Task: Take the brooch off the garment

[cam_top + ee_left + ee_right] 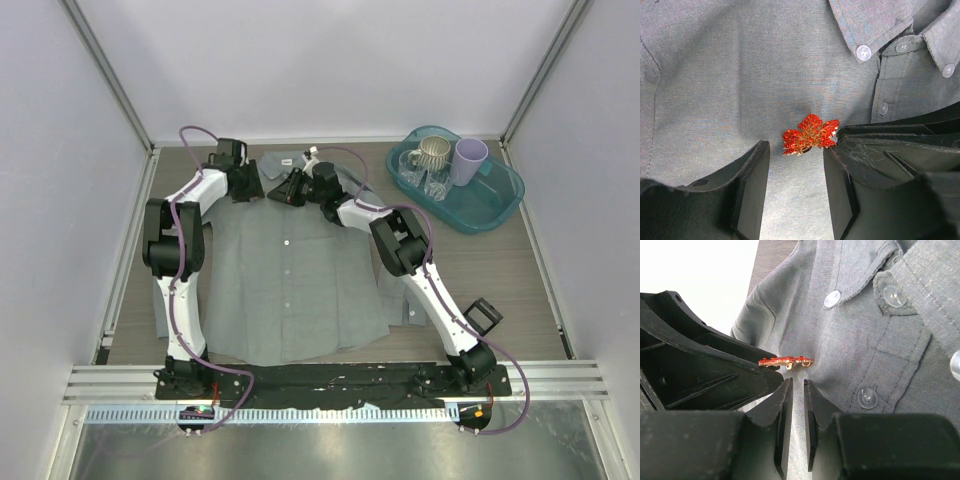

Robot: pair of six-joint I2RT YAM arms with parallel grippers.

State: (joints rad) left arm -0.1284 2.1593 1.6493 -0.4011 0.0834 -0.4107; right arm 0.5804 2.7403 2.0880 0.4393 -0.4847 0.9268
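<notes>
A red leaf-shaped brooch (810, 134) stands up off the grey shirt (290, 280), its long axis pointing toward the collar. The left claw (795, 175) gapes released beside it. The right claw (795, 390), nearly clenched, grasps nothing.

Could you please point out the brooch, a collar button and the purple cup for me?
brooch (810, 135): left wrist view, centre of its red leaf shape.
collar button (863, 52): left wrist view, button face.
purple cup (469, 160): top view, outer wall.

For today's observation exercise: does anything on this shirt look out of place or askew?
Yes. A red-orange brooch sits on the grey shirt near the collar, left of the button placket. In the right wrist view it stands lifted off the cloth, edge-on, not flat. The shirt itself lies spread and buttoned; nothing looks torn or spilled.
</notes>
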